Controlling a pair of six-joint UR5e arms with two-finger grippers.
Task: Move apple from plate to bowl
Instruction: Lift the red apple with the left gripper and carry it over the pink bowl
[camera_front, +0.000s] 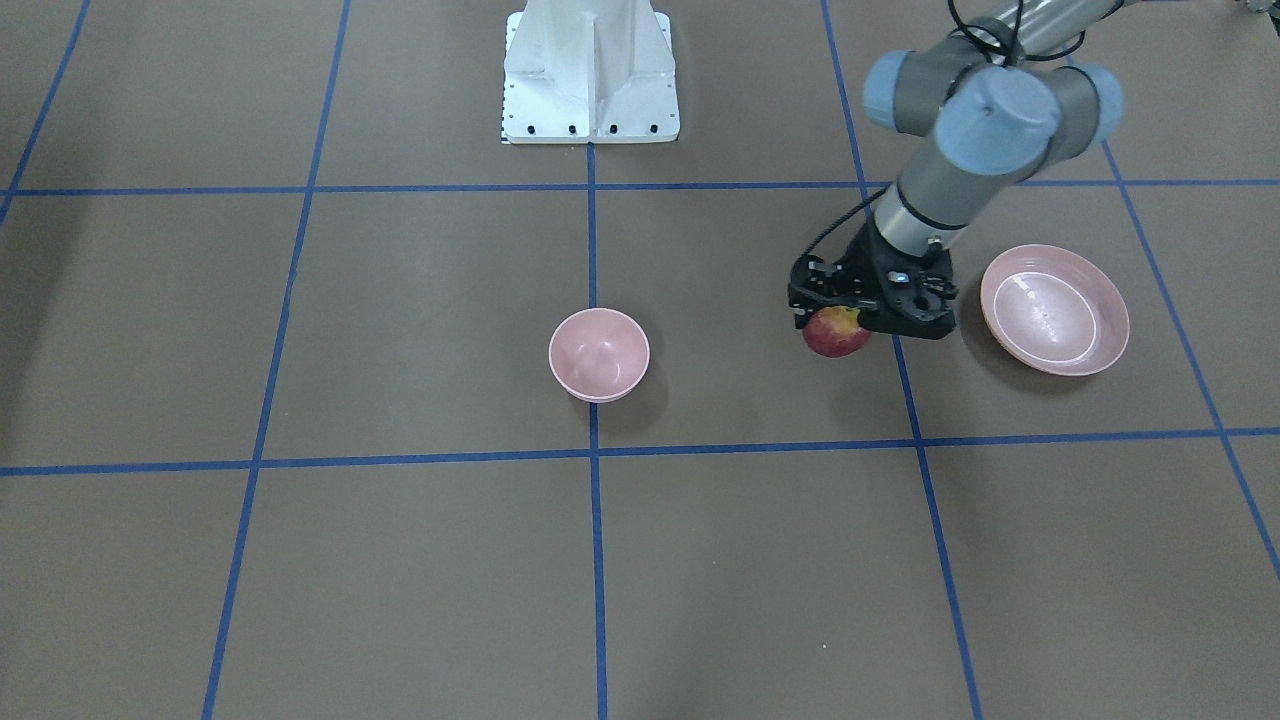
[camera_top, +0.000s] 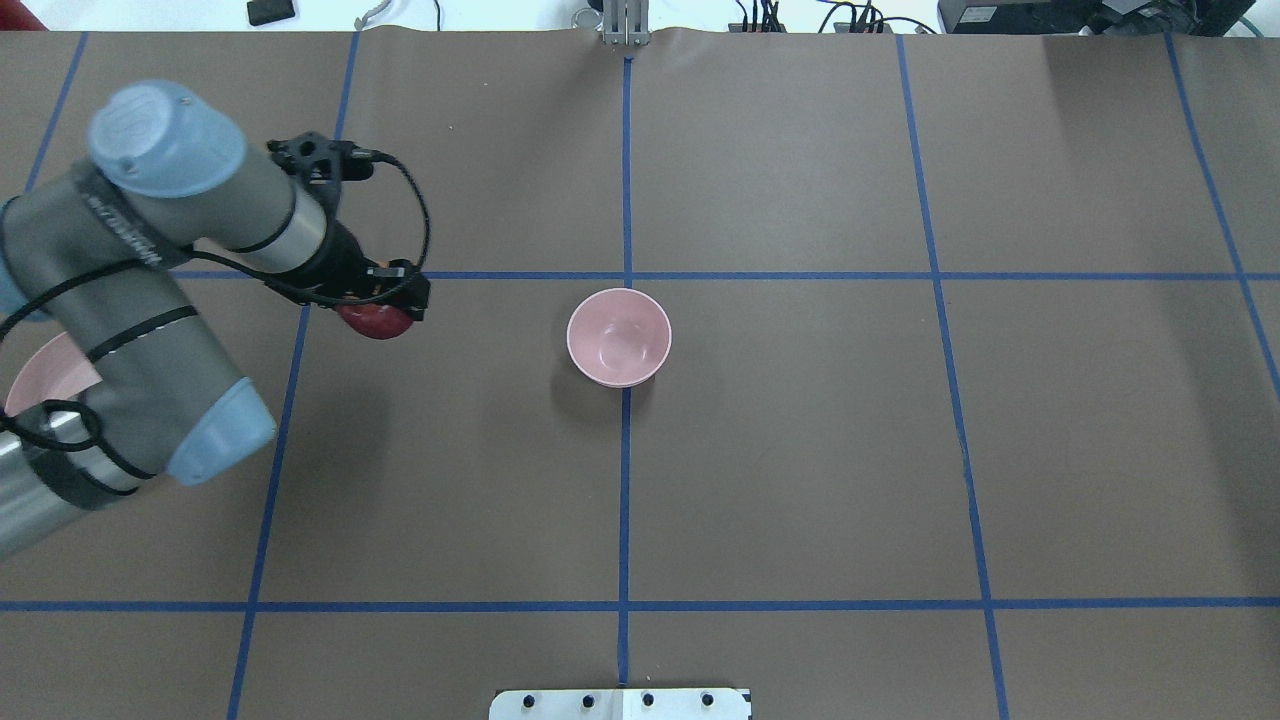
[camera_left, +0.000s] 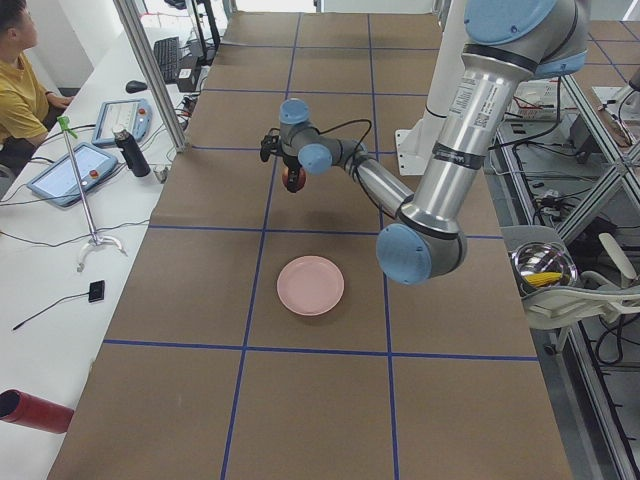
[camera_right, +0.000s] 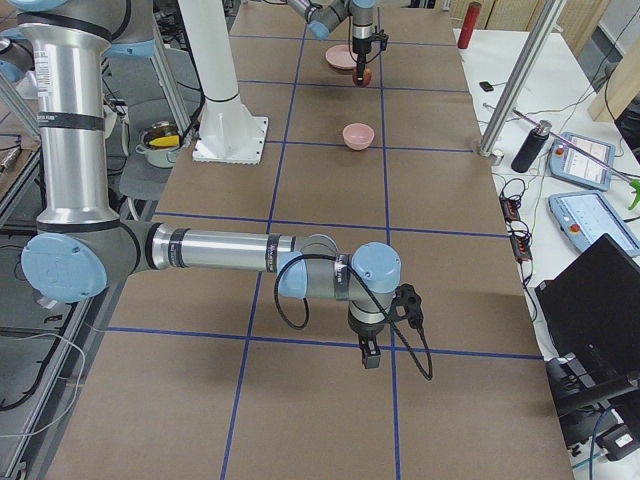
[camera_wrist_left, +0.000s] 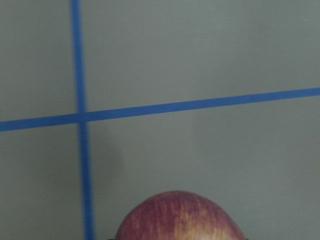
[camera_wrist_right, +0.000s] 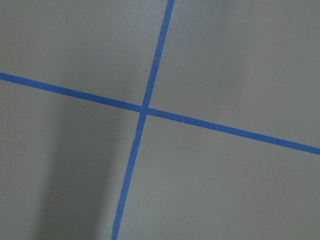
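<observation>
The brown tabletop (camera_top: 800, 450) is divided into squares by blue tape lines (camera_top: 625, 500). The left arm (camera_top: 130, 330) reaches out over it. The right arm (camera_right: 220, 250) stretches low across the far end, well away from the dishes. A white mounting base (camera_front: 590, 70) stands at 12 o'clock in the front-facing view.

In that same view the pink plate (camera_front: 1055, 310) lies at 3 o'clock from the apple and holds nothing. The smaller, deeper pink bowl (camera_front: 599, 355) sits on a tape line at 9 o'clock from the apple, well apart from it, and is likewise empty.

The dark red apple (camera_front: 835, 335) is off the plate, between plate and bowl and nearer the plate. It is held above the tabletop, just beside a tape line. The left wrist camera shows its streaked top below and to the right of a crossing of two tape lines.

The left pincer (camera_front: 840, 320) points down and is clamped around the apple. The right pincer (camera_right: 371, 355) also points down near a tape crossing. Only the side view shows it, so I cannot tell how its jaws stand.
</observation>
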